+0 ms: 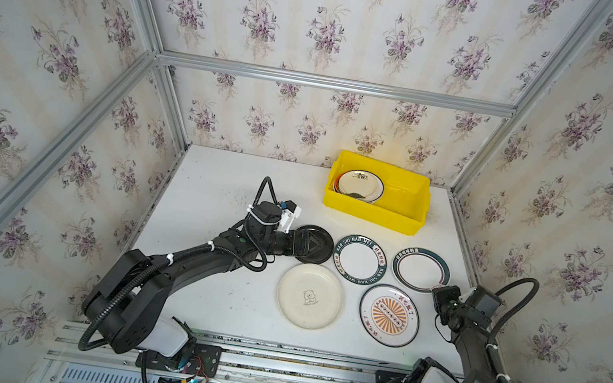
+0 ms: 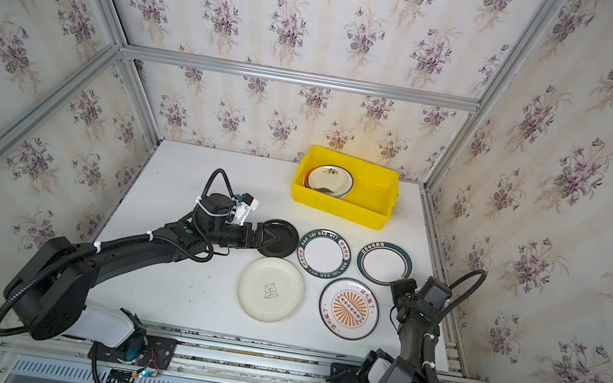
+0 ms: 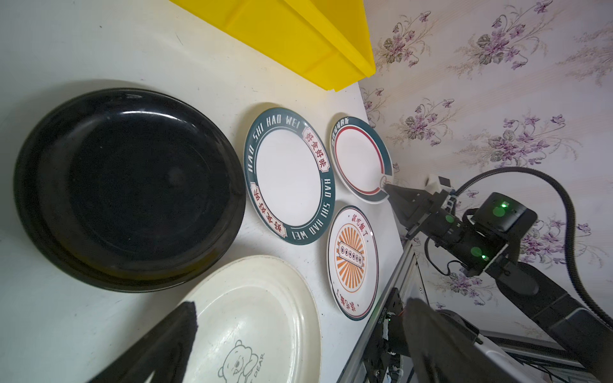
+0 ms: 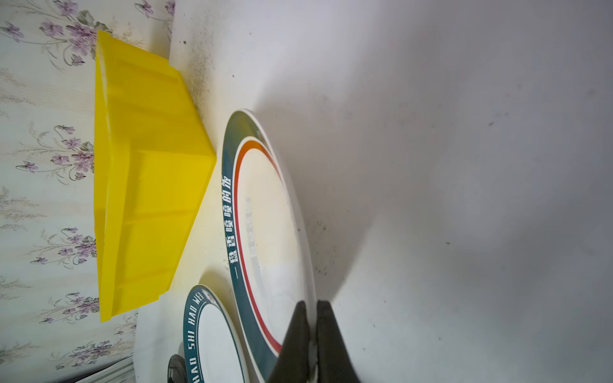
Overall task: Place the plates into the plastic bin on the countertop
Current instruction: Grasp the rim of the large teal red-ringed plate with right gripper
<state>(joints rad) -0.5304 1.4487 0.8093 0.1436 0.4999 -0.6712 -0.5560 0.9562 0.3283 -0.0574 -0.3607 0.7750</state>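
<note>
Four plates lie flat on the table (image 1: pixel 213 185), and your right end effector (image 4: pixel 310 306) is pinched shut on the raised rim of a fifth, which is tilted. It is the red-ringed plate (image 1: pixel 420 268), at the right of the middle row in both top views. The right wrist view shows a finger on each side of that rim, which is thin purchase on a glossy edge. Lift slowly and bring the plate nearer level, because a bite this close to the edge will likely let it swing or slip. Clear the lettered plate (image 1: pixel 360 259) just beside it before you travel up the frame to the yellow bin (image 1: pixel 373 212).

Your left end effector (image 1: pixel 310 244) hangs over the black plate (image 3: pixel 129 189) with its jaws spread wide, holding nothing. The bear plate (image 1: pixel 309 296) and the sunburst plate (image 1: pixel 389 315) sit lower in the frame, untouched.

The bin stands at the upper right of the table. Its left half holds a stack topped by a cream smudged plate (image 1: pixel 360 187), with an orange edge showing beneath. You can't tell how many plates are in it. The right half is bare, so that looks like the easier place to set down.
</note>
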